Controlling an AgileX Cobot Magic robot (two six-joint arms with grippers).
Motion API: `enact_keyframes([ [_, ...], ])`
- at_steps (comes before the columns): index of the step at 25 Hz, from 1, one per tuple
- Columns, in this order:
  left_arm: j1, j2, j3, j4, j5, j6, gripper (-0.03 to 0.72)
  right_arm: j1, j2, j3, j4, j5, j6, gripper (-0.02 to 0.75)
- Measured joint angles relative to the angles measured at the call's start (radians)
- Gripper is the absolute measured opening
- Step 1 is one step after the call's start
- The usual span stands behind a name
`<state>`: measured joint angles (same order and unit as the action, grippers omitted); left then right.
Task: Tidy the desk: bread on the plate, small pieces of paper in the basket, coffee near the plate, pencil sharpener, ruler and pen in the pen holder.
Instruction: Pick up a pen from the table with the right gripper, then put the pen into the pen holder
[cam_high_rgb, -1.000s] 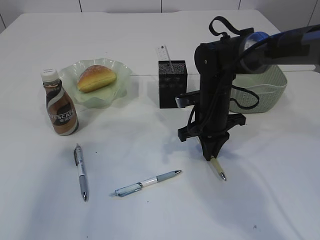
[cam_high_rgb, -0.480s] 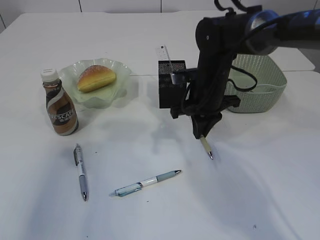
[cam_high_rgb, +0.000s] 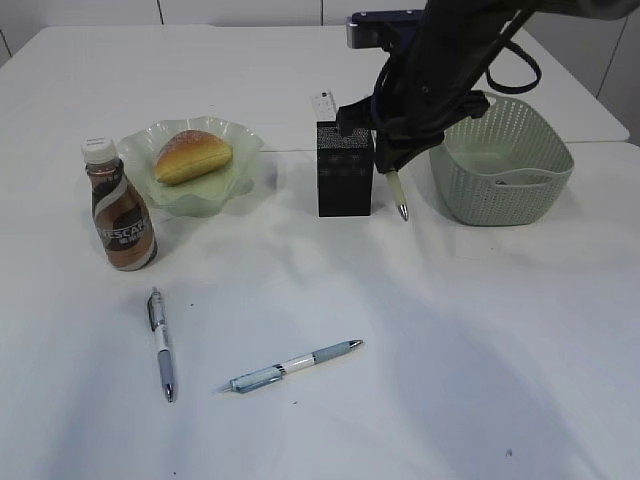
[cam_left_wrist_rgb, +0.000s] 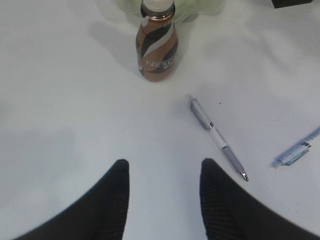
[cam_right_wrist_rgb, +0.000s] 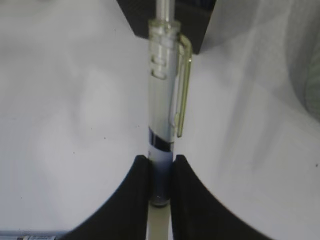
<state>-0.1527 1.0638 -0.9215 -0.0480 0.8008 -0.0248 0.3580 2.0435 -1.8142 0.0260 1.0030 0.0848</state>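
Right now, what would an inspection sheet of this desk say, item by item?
Surface: white table, bare in front.
Job's things: bread on plate; coffee bottle beside the plate; two pens lying loose; ruler in pen holder; basket.
Clutter: nothing seen.
Grippers: right gripper clamps a third pen beside the holder; left gripper open, empty.
Cables: black loops on the right arm.
Surroundings: nothing seen.
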Motion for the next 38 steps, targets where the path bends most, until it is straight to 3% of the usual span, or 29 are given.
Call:
enact_keyframes([
  [3,0.0,0.0,0.0,0.0,-0.005,0.0,0.321,0.0,-0.009,0.009,-0.01,-0.041,0.0,0.088],
  [13,0.0,0.0,0.0,0.005,-0.022,0.0,0.321,0.0,-0.064,0.209,-0.065,-0.437,0.0,0.087],
  [19,0.0,0.0,0.0,0.022,-0.043,0.0,0.321,0.0,-0.064,0.216,-0.096,-0.645,0.0,0.087],
  [21,0.0,0.0,0.0,0.028,-0.05,0.0,0.321,0.0,-0.064,0.216,-0.096,-0.645,0.0,0.087],
  [22,0.0,0.0,0.0,0.032,-0.055,0.0,0.321,0.0,-0.064,0.218,-0.104,-0.752,0.0,0.086],
  [28,0.0,0.0,0.0,0.036,-0.061,0.0,0.321,0.0,-0.03,0.218,-0.111,-0.995,0.0,0.086],
  [38,0.0,0.0,0.0,0.038,-0.066,0.0,0.321,-0.003,0.078,0.218,-0.158,-1.21,-0.034,0.086],
])
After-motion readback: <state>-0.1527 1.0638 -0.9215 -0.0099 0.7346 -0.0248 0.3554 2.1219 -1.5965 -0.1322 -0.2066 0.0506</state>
